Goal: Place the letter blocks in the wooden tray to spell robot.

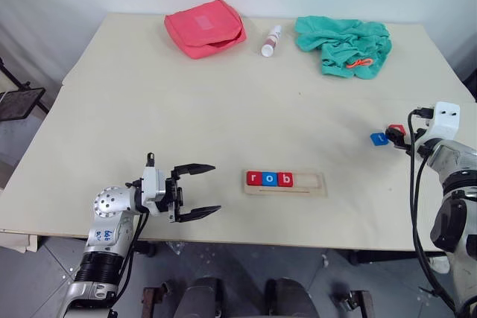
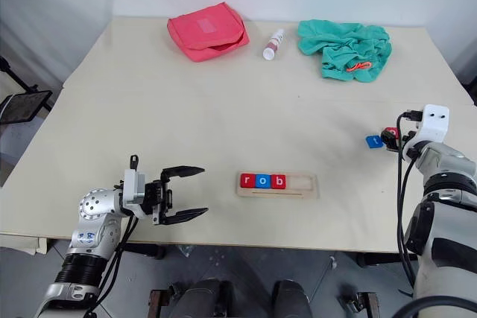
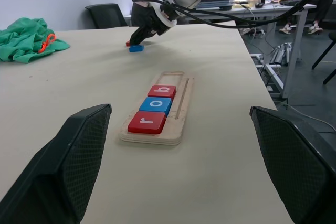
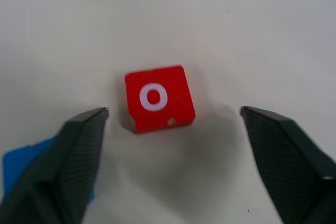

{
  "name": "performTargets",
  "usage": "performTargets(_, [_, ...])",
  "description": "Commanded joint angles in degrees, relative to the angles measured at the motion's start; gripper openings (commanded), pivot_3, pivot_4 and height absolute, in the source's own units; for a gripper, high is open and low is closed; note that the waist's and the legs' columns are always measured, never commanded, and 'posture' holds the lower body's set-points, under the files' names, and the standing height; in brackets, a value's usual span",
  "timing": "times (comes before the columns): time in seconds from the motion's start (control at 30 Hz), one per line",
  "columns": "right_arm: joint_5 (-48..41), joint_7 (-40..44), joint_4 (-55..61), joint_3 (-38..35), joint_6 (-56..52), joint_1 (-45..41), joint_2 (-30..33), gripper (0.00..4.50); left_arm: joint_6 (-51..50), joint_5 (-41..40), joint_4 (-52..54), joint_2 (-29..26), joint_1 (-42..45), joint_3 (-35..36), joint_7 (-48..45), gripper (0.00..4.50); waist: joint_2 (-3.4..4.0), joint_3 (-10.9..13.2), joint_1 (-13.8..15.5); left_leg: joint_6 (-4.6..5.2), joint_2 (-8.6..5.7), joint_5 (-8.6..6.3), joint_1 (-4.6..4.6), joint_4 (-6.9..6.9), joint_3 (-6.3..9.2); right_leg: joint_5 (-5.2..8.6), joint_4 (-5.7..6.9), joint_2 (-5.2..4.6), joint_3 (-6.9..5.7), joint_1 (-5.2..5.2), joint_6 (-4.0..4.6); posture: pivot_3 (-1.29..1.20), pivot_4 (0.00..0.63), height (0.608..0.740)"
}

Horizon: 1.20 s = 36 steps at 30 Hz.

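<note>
Near the front edge of the surface [image 1: 149,109], your wooden tray [image 1: 309,184] holds three letter blocks side by side at its left end: red r [image 1: 254,178], blue o [image 1: 270,179], red b [image 1: 285,179]; the rest of its groove is bare. By the right edge, your right gripper [image 4: 173,121] has its jaws apart either side of the red o block [image 4: 157,98], not touching it. Blue block [image 1: 378,138] lies just beside it. Your left gripper [image 1: 201,191] hovers left of the tray, jaws wide apart, holding nothing.
</note>
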<state>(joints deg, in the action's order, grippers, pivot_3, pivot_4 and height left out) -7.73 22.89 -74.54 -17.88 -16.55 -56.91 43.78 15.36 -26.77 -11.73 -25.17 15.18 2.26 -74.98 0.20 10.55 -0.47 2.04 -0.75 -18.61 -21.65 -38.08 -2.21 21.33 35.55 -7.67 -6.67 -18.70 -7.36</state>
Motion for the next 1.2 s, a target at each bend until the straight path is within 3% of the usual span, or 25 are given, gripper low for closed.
performTargets(0.03, [0.2,-0.9,0.0,-0.4,-0.1,-0.1,1.1,2.87,0.3,-0.6,1.8,-0.3,0.0,0.6,0.5,4.5,0.0,0.0,0.1,0.0,0.0,0.0,0.0,0.0,0.0,0.0,0.0,0.0,-0.01,0.01,0.0,0.0,0.15,0.74])
performTargets(0.17, [0.1,-0.2,0.4,-0.5,0.7,0.5,1.0,1.51,0.5,-0.5,1.4,-0.3,0.3,0.6,0.5,4.5,0.0,0.0,0.3,0.0,-0.01,0.0,-0.02,-0.02,0.02,0.0,-0.01,-0.01,-0.01,0.01,0.0,0.0,0.15,0.74])
performTargets(0.47, [-0.9,1.4,3.3,-1.0,1.5,2.4,1.2,1.46,0.8,-0.4,0.6,0.0,1.0,0.4,0.3,4.5,0.0,0.0,0.3,0.0,-0.01,0.0,-0.02,-0.01,0.04,0.0,-0.02,-0.01,-0.03,0.01,0.0,0.0,0.15,0.74])
performTargets(0.63, [-2.6,3.7,11.7,-1.3,-1.3,6.0,0.9,1.46,0.8,-0.6,0.1,0.0,1.3,0.3,-0.2,4.5,0.0,0.0,0.2,0.0,-0.01,0.0,-0.02,-0.01,0.03,0.0,-0.02,-0.01,-0.02,0.01,0.0,0.0,0.15,0.74])
performTargets(0.83, [-7.9,2.4,39.3,-4.0,-14.6,20.2,-0.8,1.46,1.0,-1.0,-1.5,0.0,2.2,0.3,-1.9,4.5,0.0,0.0,0.4,0.0,-0.01,0.0,-0.04,0.0,0.09,0.0,-0.02,-0.01,-0.04,0.0,0.0,0.0,0.15,0.74])
performTargets(0.97, [-12.6,-2.5,66.0,-9.8,-28.1,34.0,-3.6,1.46,1.0,-1.7,-3.7,-0.6,3.2,0.6,-5.1,4.5,0.06,0.0,0.7,0.0,-0.01,0.0,-0.1,0.01,0.16,0.0,0.02,-0.01,-0.07,-0.06,0.0,0.0,0.15,0.74])
performTargets(1.2, [-19.2,-10.9,98.9,-17.8,-47.1,48.0,-11.8,1.46,1.9,-1.8,-8.0,-0.8,5.0,1.1,-9.2,4.5,0.08,0.0,0.7,-0.01,-0.02,0.01,-0.25,-0.08,0.15,0.0,0.04,0.01,-0.03,-0.17,0.0,0.0,0.15,0.74])
